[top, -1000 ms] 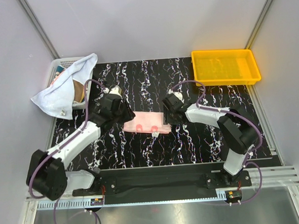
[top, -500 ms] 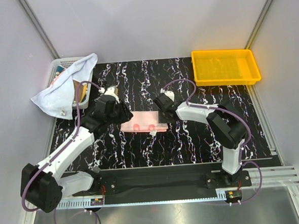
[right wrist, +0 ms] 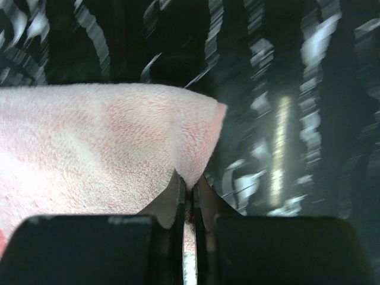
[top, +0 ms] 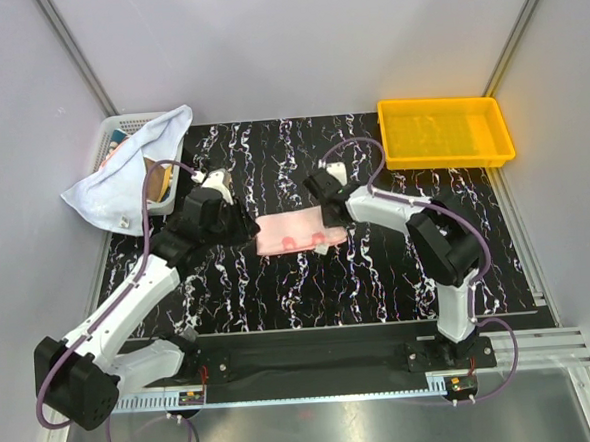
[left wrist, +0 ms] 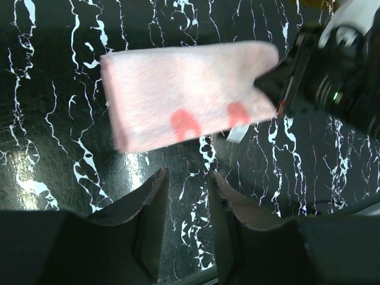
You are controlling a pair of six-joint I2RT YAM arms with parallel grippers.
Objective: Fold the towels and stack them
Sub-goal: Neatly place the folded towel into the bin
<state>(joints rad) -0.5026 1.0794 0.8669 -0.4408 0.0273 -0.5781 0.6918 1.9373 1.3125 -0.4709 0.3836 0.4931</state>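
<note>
Top external view showed the pink towel (top: 294,231) lying folded, right of the basket (top: 119,124). The right gripper (right wrist: 189,187) was clamped on the end farthest from the basket; the left gripper (left wrist: 185,190) hung half-open and empty at the nearer end. A white towel (top: 122,176) draped the basket, unfolded, so most of the folding and all of the stacking seemingly remained.

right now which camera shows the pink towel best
The left wrist view: the whole folded pink towel is in frame, close up. The top external view shows it whole but small; the right wrist view shows only part of it, its end pinched in the right gripper.
</note>
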